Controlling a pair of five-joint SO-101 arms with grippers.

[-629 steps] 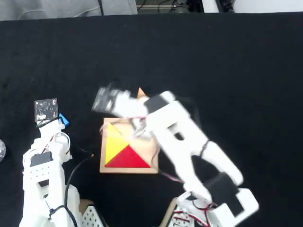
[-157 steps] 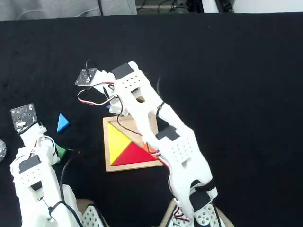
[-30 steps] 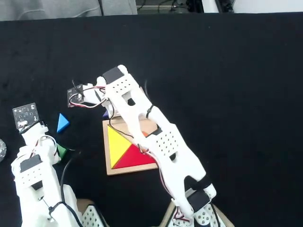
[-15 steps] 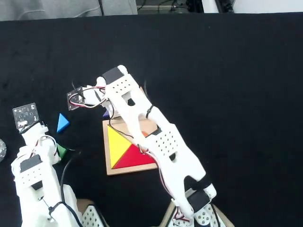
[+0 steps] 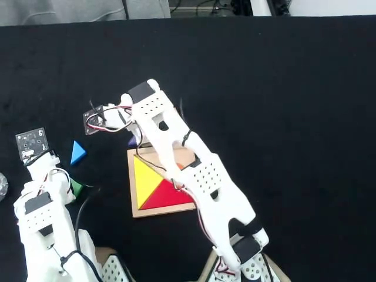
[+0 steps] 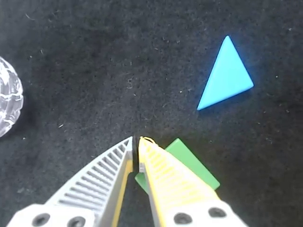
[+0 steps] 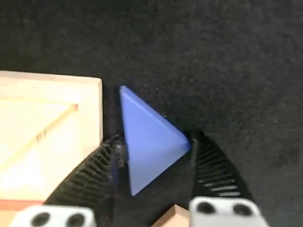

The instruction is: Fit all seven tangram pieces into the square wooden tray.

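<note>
At far left of the tabletop, the left end effector sits with its fingers together and nothing between them. The green piece lies flat right beside its yellow finger. Past that, a pale triangle lies well apart from the tray.

Further right, just outside a corner of the tray, lies the blue triangle. The right end effector appears clamped on it, one finger against its long edge and the other at the opposite point. The piece lies flat on the tabletop, its long edge running alongside the tray's rim with a narrow gap between.

The blue triangle looks thin, stiff and light, with a smooth, evenly painted face and crisp corners. It should lift with little effort and not bend. A hold from edge to point looks risky, though, because the piece could pivot or squirt out sideways. Flat edges offer surer contact than a corner, and the hold should sit low on its thin sides.

Inside the tray a yellow triangle and a red triangle are already seated, meeting along a diagonal. Bare wood shows toward the tray's far side.
</note>
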